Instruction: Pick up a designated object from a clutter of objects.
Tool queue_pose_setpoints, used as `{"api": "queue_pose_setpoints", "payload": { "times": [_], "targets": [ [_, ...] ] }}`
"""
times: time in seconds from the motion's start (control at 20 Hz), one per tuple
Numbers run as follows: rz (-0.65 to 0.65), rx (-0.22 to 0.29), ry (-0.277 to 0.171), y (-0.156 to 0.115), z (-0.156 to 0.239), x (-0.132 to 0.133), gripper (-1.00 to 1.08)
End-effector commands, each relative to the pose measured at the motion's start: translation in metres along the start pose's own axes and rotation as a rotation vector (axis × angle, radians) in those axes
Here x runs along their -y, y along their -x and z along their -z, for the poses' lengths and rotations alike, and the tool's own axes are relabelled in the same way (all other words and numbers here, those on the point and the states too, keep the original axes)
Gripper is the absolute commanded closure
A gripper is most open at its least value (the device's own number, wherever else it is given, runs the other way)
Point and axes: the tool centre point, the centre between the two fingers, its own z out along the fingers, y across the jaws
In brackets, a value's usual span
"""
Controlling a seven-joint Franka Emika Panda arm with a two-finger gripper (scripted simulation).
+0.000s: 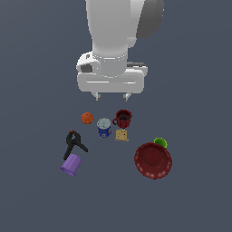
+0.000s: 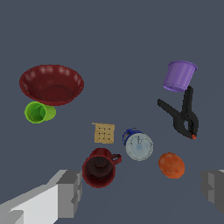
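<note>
Dark slate-grey worktop (image 1: 31,199) fills both views, bare apart from a loose scatter of small items. Taking the red mug (image 1: 123,118) as landmark: the big dark red bowl (image 1: 153,160) with the speckled rim lies well apart from it, toward the exterior view's right and nearer that camera, with a green cup (image 1: 160,142) touching its far edge. A tan cracker (image 1: 121,135) and a blue cup (image 1: 104,127) sit just beside the mug; an orange ball (image 1: 87,118), a black clamp (image 1: 74,142) and a purple cup (image 1: 71,164) lie off to its other side.

Nothing of the task looks done: the bowl rests untouched on the worktop. Reaching, gripping and lifting all remain.

Above the mug hangs the tool (image 1: 112,96), its fingers spread wide, holding and touching nothing.
</note>
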Motion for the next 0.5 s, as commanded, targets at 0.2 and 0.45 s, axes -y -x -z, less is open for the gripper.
{"api": "queue_pose_setpoints", "payload": {
  "times": [0.2,0.45],
  "targets": [
    [-0.019,-0.005,-0.008,-0.0012,0.0019,-0.0029,-0.2],
    [-0.035,-0.011,-0.016,-0.0019,0.0049,-0.0069,-0.2]
  ]
}}
